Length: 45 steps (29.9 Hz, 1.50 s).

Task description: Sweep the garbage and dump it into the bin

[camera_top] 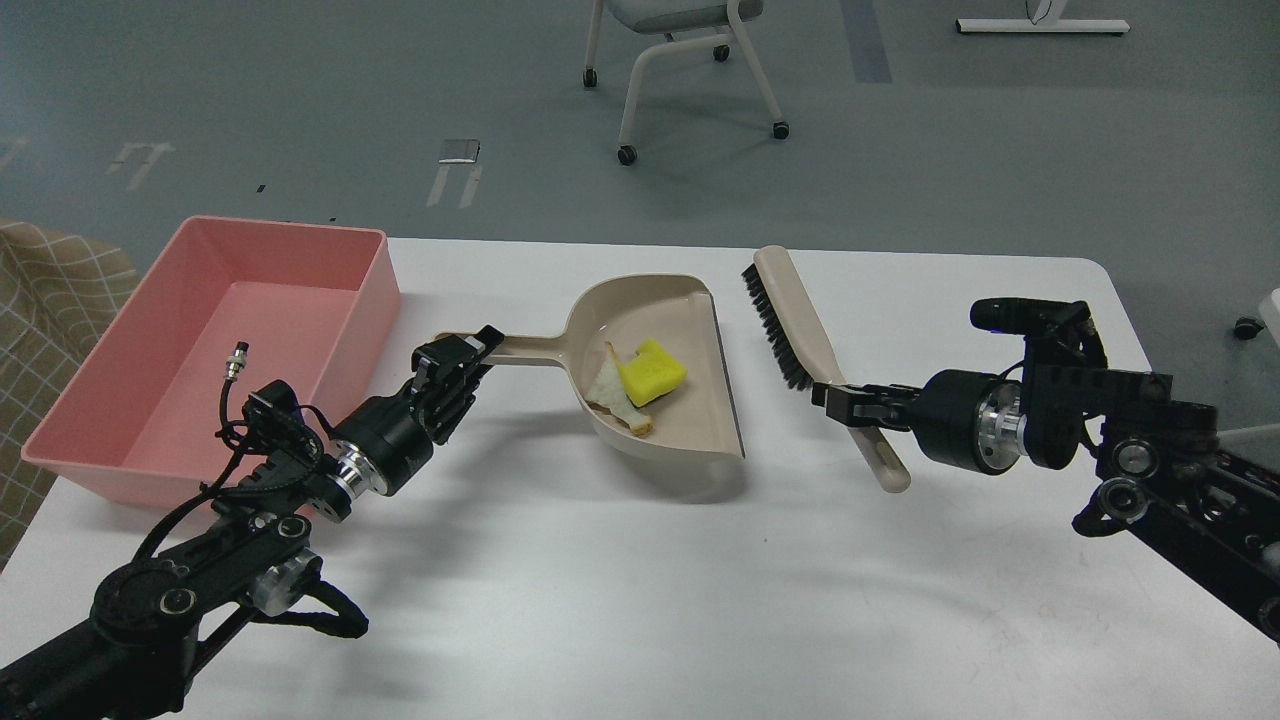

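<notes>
Yellow sponge chunk (652, 371) & off-white scrap (616, 392) lie inside the beige dustpan (690, 420), frame centre. Left gripper (462, 368) clenched on dustpan handle; right gripper (838, 400) clenched on brush (800, 335) handle, frame right. Pink bin (372, 300) at left, empty. Risk: pan's open lip faces right, away from bin; tilting that way while lifting drops the garbage on the table (640, 580). A thin-handle grip may twist.

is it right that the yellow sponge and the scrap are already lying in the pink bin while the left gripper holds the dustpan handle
Not quite. In the head view the yellow sponge and the scrap lie in the dustpan, not in the pink bin, which shows nothing inside. The rest holds: the left gripper holds the dustpan handle.
</notes>
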### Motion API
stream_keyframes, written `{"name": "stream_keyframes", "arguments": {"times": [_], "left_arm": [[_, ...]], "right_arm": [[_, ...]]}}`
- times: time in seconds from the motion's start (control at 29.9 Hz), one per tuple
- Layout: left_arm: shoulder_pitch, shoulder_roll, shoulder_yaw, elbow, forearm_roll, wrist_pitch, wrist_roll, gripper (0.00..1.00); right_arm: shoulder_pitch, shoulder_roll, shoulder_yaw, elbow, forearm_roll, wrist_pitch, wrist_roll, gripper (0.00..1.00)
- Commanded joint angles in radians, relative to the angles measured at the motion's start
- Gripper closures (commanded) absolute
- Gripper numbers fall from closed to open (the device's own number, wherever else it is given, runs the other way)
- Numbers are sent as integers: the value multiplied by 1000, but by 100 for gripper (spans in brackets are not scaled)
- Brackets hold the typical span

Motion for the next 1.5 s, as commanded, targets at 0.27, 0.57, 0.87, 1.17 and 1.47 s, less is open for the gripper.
{"name": "stream_keyframes", "arguments": {"times": [0.27,0.57,0.87,1.17,1.47], "left_arm": [[-7,37,-10,-57,-22,0,-2,81],[-24,62,-22,-57,-24,-5,0,81],[-38,63,-23,-57,-25,0,1,81],[-38,69,-23,-57,-25,-2,0,81],[-38,69,-23,-57,-25,-2,1,81]], "right_arm": [[-98,-139,63,22,15,0,12,100],[-288,-275,204,48,24,0,18,100],[-423,-365,248,43,87,0,46,100],[-486,-371,251,33,132,0,46,100],[-485,-368,281,43,135,0,44,90]]}}
